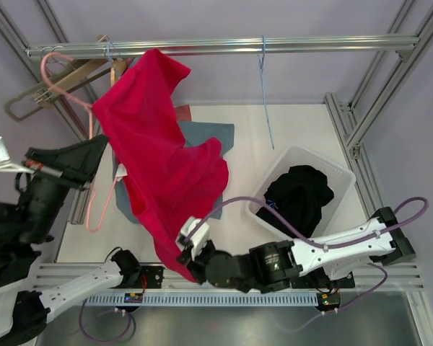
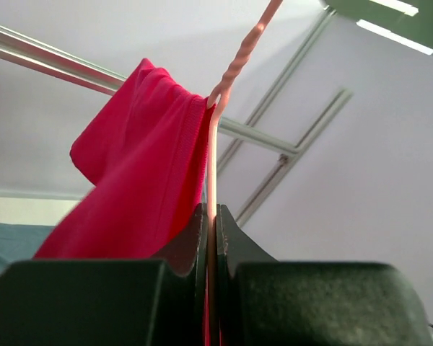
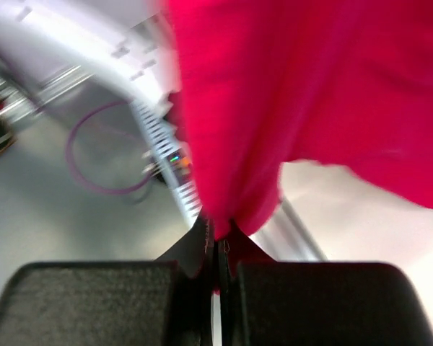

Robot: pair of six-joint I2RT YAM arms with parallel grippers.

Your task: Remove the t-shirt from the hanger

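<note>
My left gripper (image 2: 211, 216) is clamped tight on the pink wire of the hanger (image 1: 91, 126), just below its twisted neck, over the left side of the table (image 1: 296, 122). My right gripper (image 3: 216, 234) is pinched closed on the bottom hem of the t-shirt (image 1: 166, 158), low over the near edge, about the middle. The shirt stretches between those two holds. Its top sits up by the rail (image 1: 224, 47) along the far edge, with one shoulder draped over the hanger wire, and the body slants down toward me in a taut red sheet.

As I judge it, the step in hand is drawing the shirt off hem first while my left side holds the hanger steady. I want the pull to run along the hanger's arm, not across it, so the shoulder slides off the wire end rather than snagging at the neck opening. The left grip should only anchor — if it yields, the hanger swings with the cloth and nothing comes free. My pinch on the hem looks thin, so a slow, even draw toward the near right corner seems safer than a jerk, which could slip the fabric out.
</note>
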